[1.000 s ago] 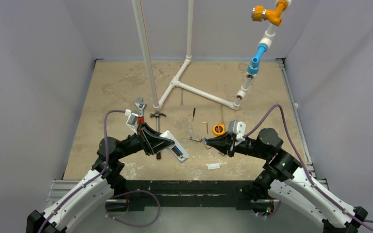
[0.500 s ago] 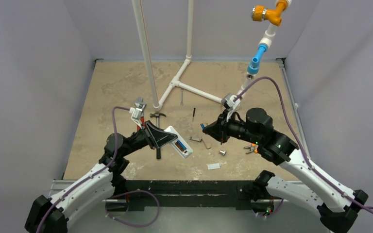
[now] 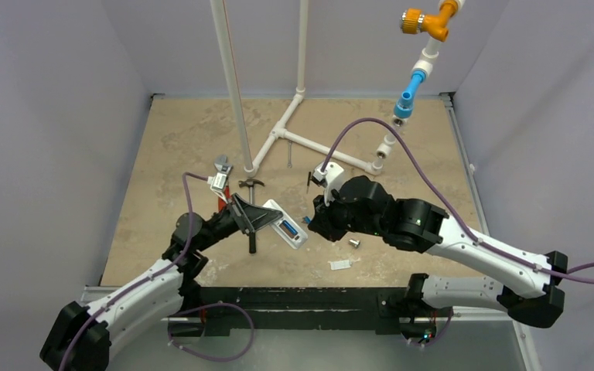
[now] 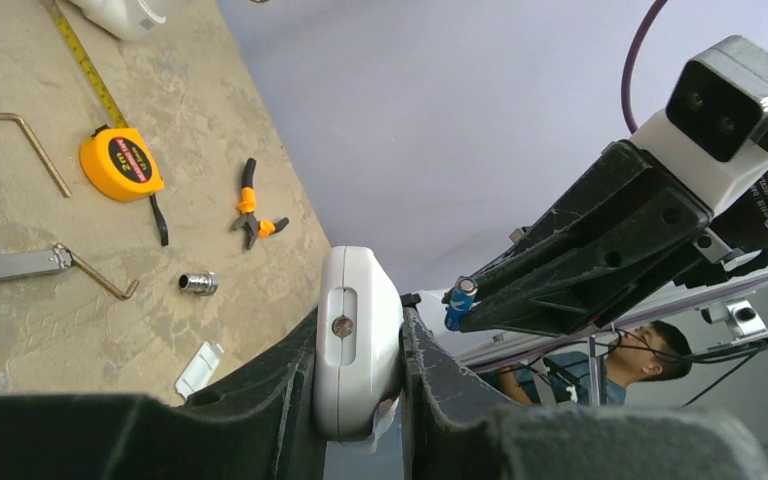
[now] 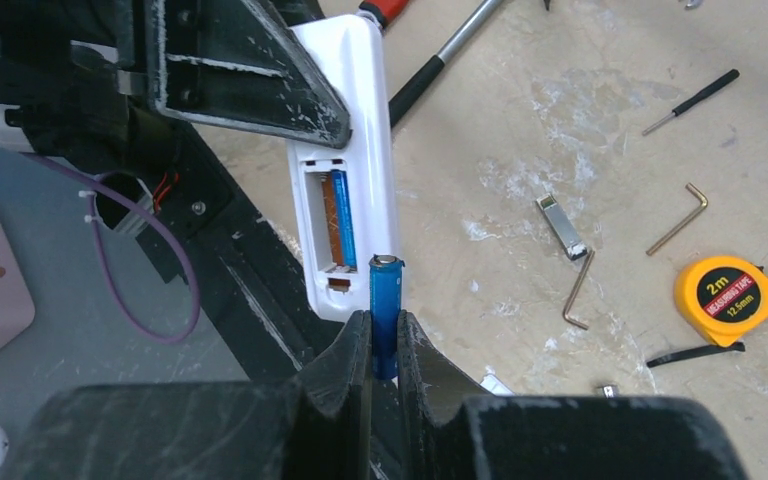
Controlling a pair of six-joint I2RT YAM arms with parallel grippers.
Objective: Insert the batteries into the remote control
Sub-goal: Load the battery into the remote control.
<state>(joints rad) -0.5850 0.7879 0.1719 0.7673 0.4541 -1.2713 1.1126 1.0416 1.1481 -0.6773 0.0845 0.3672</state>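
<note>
Where the remote control [image 5: 352, 120] shows its plain white back, a rectangular recess is cut into the smooth plastic. One of the batteries [image 5: 340, 214], a slim blue cylinder, lies along one side of it beside a bare brownish channel. The handset is off the table [image 3: 186, 139] and tilted. Its rounded sides are pinched between the rough black fingers of the left gripper [image 4: 356, 330], whose jaws are closed on it.

The second battery [image 5: 385, 305] is blue with a silvery end cap. It stands out from the right gripper [image 5: 383, 330], which is clamped on its lower half. The capped end sits close to the end of the remote; the left wrist view shows a gap between them.

From above, the left arm reaches forward with its elbow bent and its wrist raised. The right arm sweeps across toward the centre, and its gripper points left at the handset.

That makes two batteries: one seated and one gripped.

On the mottled tan tabletop lie:
- one round orange-and-yellow tape measure [image 5: 730, 298]
- two bent metal hex keys [image 5: 682, 215]
- one thin black screwdriver [image 5: 695, 100]
- one small pair of orange-handled pliers [image 4: 251, 205]
- one stubby silver socket [image 4: 198, 283]
- one flat pale cover piece [image 4: 198, 368]
</note>
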